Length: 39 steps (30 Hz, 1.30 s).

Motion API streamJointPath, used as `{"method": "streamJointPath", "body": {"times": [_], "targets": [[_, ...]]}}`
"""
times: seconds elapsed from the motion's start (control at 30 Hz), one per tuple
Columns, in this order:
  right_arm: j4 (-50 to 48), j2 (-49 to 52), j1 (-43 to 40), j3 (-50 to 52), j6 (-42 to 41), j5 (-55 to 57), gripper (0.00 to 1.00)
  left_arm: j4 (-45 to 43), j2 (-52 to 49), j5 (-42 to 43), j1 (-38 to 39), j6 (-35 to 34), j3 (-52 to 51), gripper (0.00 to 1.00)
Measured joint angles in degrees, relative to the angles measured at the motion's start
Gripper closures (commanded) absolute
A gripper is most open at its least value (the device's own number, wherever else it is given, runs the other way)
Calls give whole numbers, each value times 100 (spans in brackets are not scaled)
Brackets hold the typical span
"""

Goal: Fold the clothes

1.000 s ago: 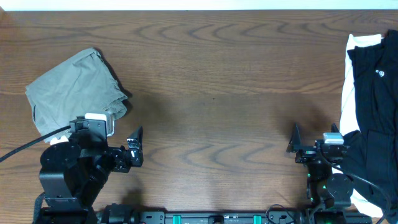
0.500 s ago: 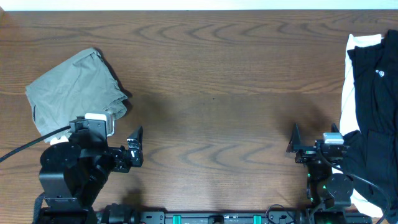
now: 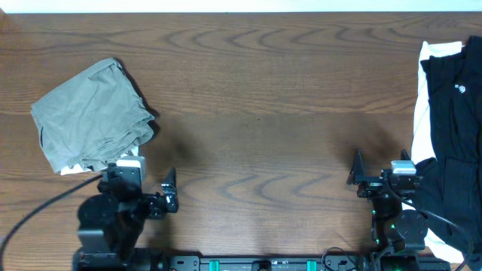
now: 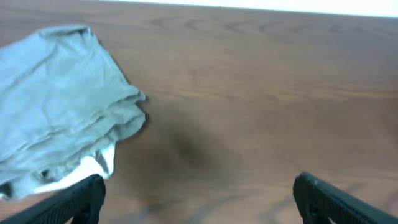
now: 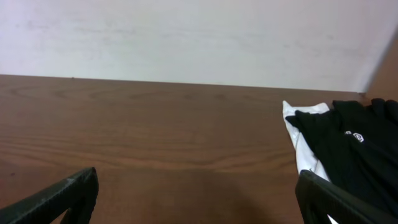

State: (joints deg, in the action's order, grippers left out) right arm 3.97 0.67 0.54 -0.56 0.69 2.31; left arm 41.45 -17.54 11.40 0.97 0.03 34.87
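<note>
The wooden tabletop [image 3: 256, 98] spans the view. A black garment [image 3: 452, 128] lies at its right edge over a white one [image 3: 422, 113]. The khaki shorts [image 3: 90, 113] sit bunched in a folded heap at the left side, untouched. The left end effector [image 4: 199, 186] and the right end effector [image 5: 198, 180] both stand wide, holding nothing.

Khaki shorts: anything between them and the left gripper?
Nothing visible. The left gripper is open, and the shorts lie bunched just ahead and to its left, with only bare table between them.
</note>
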Motion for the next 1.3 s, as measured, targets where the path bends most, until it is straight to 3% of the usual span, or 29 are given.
{"method": "streamJointPath", "body": {"times": [0.27, 0.5, 1.3], "targets": [[4, 0, 0, 0, 0, 0, 1, -1963, 1456, -44, 0, -4, -2031, 2], [4, 2, 0, 0, 0, 0, 1, -3716, 1696, -46, 0, 160, -3038, 2], [-4, -4, 0, 4, 0, -2, 1, -3936, 1692, -70, 0, 326, -3305, 2]]}}
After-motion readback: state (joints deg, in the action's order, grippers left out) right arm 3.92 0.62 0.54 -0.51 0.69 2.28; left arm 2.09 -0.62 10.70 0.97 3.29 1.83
